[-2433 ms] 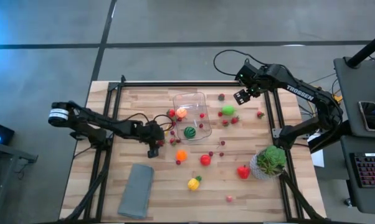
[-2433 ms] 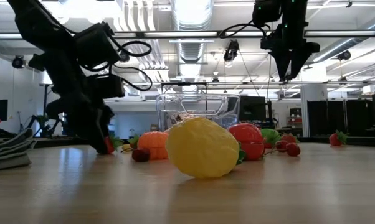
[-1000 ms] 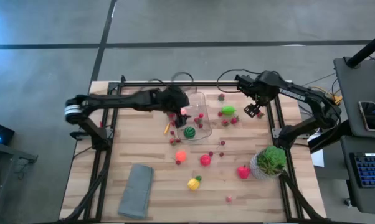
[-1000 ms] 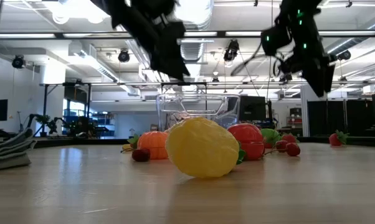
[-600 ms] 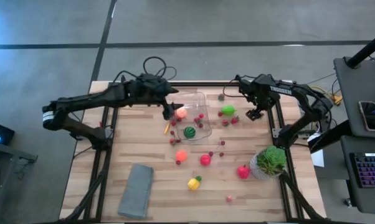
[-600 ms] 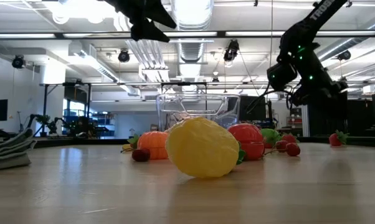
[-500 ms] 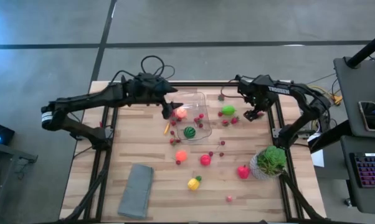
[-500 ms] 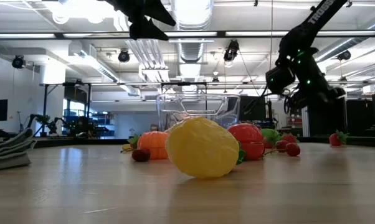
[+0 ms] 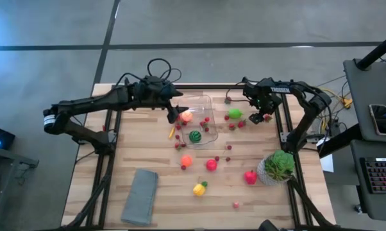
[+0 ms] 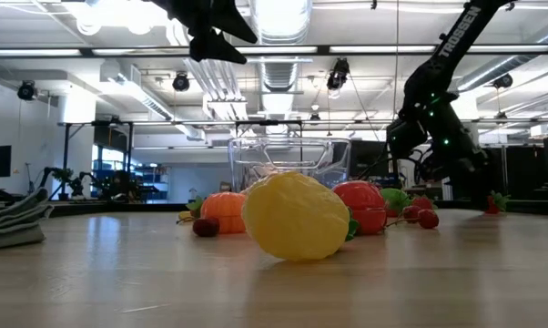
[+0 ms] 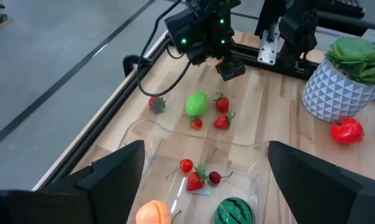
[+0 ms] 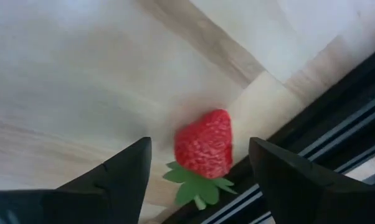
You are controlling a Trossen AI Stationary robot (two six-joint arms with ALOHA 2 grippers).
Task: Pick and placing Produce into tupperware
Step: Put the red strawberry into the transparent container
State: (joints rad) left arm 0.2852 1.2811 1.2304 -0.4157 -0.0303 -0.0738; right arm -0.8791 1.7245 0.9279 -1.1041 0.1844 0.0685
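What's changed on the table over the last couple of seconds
The left tool rose from the table near the tub's left-front corner and now hangs open over its left end. The right tool came down from above the table to straddle a strawberry by the right rail, jaws open either side, not yet gripping. A strawberry has gone from the table into the tub; the other scattered produce, cloth and plant look unmoved.

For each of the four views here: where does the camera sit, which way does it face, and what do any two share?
High: overhead, straight down; both arms, tupperware.
Low: table height, level; lemon foremost, arms above.
Left wrist: over the tupperware, open left gripper framing it.
Right wrist: close to the table, open right gripper straddling a strawberry.
Shared: high and left wrist both show the watermelon inside.
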